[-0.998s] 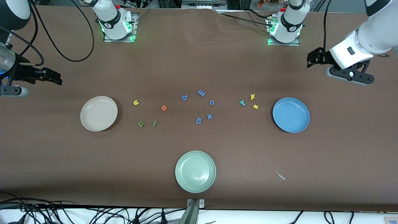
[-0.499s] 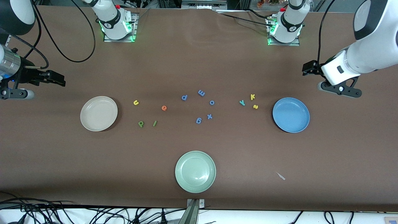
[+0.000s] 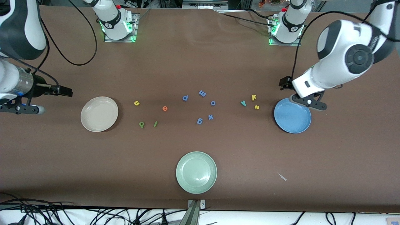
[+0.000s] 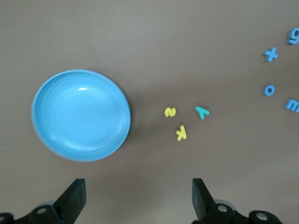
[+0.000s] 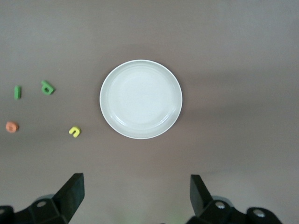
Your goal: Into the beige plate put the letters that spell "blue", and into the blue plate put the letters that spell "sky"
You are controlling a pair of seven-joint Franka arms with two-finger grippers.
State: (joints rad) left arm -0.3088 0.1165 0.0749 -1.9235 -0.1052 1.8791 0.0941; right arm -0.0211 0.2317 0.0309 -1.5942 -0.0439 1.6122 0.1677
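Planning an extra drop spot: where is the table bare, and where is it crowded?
Bare: between the green plate and the blue plate; also between the green plate and the beige plate. Crowded: the band of foam letters between the beige and blue plates.

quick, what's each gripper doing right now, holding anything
left gripper: open, holding nothing, over the table by the blue plate.
right gripper: open, holding nothing, near the beige plate.

Both arms raised, left end effector [image 4: 138, 200] & right end effector [image 5: 135, 198] wide open, empty.
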